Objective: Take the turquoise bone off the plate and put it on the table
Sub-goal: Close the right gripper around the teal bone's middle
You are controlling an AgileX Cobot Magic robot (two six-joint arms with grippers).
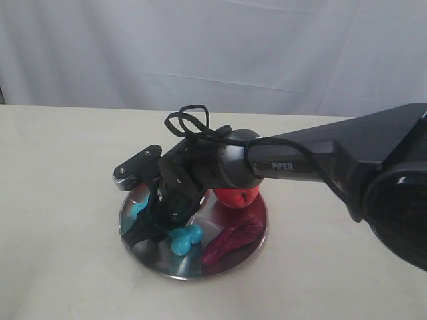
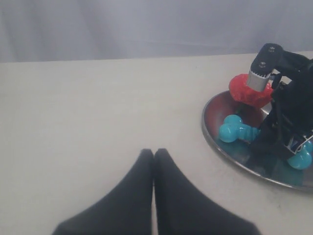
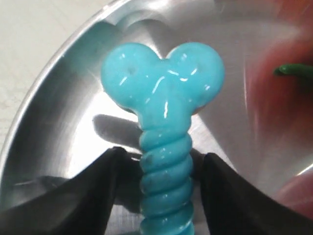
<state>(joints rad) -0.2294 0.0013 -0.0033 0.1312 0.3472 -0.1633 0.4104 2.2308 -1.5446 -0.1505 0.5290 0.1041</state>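
The turquoise bone point(image 1: 183, 240) lies flat on the plate point(image 1: 175, 273), which rests on the table point(image 1: 60, 200). My right gripper point(image 1: 150, 230) is lowered onto the plate and straddles the bone's ribbed shaft. In the right wrist view the bone point(image 3: 164, 88) runs between the black fingers point(image 3: 98, 186); the gripper point(image 3: 164, 166) is open, with a narrow gap showing on each side of the shaft. My left gripper point(image 2: 154, 152) is shut and empty over bare table, well to the side of the plate point(image 2: 211, 136). One knobbed end of the bone point(image 2: 234, 131) shows there.
A red apple point(image 1: 235, 197) sits at the plate's far side and a dark maroon, wrinkled item point(image 1: 233, 240) at its right. A white curtain point(image 1: 213, 47) closes the back. The right arm point(image 1: 320, 160) spans the table's right half.
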